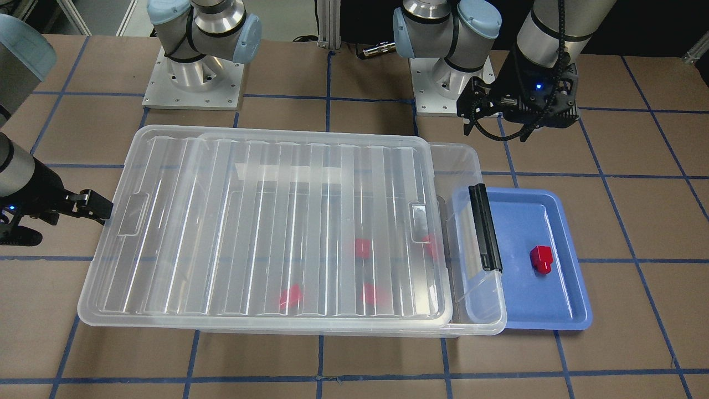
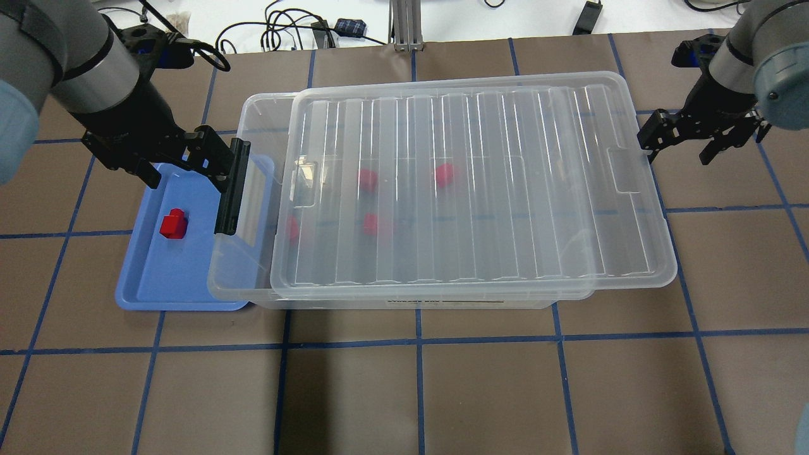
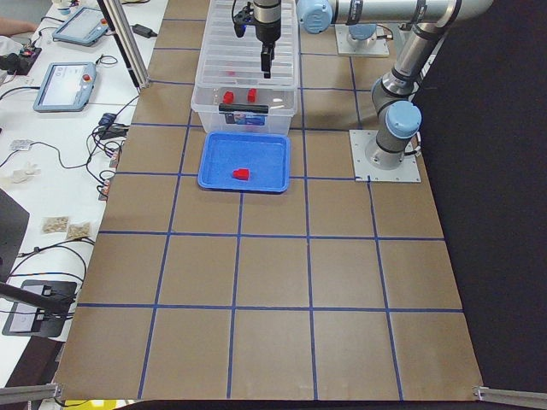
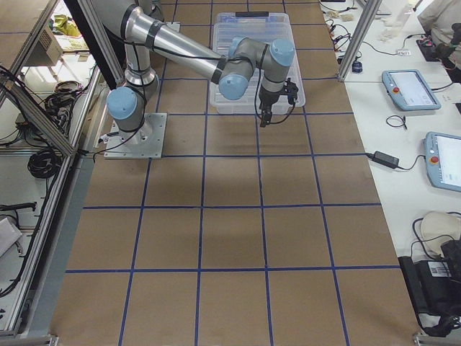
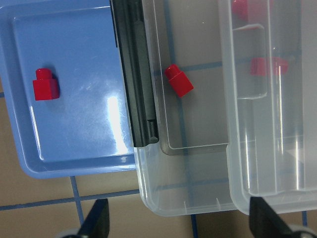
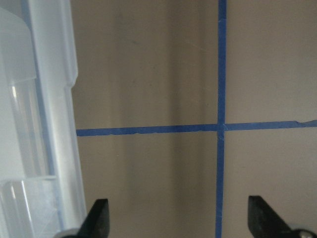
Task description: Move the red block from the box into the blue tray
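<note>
One red block (image 2: 172, 224) lies in the blue tray (image 2: 183, 297); it also shows in the left wrist view (image 5: 46, 85) and the front view (image 1: 541, 259). The clear box (image 2: 243, 265) overlaps the tray's inner edge. Its ribbed lid (image 2: 474, 189) is slid toward my right, so the end with the black latch bar (image 2: 231, 186) is uncovered. One red block (image 5: 178, 87) lies in that uncovered end, and several more (image 2: 367, 180) show through the lid. My left gripper (image 2: 183, 165) is open and empty, above the tray's far edge. My right gripper (image 2: 681, 144) is open and empty, beside the lid's other end.
The brown table is marked with a blue tape grid (image 2: 417, 344). Both arm bases (image 1: 194, 77) stand behind the box. Cables and devices (image 2: 341, 28) lie beyond the far edge. Side benches hold tablets (image 3: 64, 85).
</note>
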Tool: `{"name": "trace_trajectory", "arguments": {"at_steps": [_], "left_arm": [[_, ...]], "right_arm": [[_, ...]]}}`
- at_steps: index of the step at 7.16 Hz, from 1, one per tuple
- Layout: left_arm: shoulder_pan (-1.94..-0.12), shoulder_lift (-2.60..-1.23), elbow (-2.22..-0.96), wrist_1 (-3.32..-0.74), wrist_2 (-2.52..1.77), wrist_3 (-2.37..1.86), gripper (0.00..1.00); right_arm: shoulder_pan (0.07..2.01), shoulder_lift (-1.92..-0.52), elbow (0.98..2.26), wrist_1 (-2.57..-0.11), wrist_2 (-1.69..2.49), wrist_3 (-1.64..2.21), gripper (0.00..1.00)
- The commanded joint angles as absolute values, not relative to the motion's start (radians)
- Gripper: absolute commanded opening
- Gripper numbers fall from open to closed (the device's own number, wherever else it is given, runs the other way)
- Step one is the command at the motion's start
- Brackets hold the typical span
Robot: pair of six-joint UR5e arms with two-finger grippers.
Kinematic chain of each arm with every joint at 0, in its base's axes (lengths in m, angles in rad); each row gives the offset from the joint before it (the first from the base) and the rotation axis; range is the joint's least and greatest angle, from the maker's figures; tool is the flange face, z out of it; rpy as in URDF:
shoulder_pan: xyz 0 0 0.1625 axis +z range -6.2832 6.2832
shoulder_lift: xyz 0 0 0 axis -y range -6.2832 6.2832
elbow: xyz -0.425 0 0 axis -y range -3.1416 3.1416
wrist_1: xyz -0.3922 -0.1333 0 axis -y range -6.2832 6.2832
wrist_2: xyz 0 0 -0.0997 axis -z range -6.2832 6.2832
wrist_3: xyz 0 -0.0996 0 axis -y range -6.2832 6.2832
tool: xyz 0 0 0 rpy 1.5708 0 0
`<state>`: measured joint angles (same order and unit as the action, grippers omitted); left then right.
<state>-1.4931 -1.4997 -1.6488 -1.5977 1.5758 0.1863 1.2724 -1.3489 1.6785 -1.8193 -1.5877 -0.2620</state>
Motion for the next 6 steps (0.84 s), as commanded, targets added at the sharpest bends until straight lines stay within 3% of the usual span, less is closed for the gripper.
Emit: {"name": "trace_trajectory", "arguments": {"at_steps": [1,6], "left_arm": [[-1.480,-1.497,-1.646,-1.597,1.574,0.189,1.00],[-1.480,-1.505,-1.657,-1.592,1.571,0.184,1.00]], "right_arm": [[1.311,-1.353,1.681,-1.819,-1.586,-0.210,1.00],[1.385,-1.361,1.700,-1.822,-1.588,-0.101,1.00]]}}
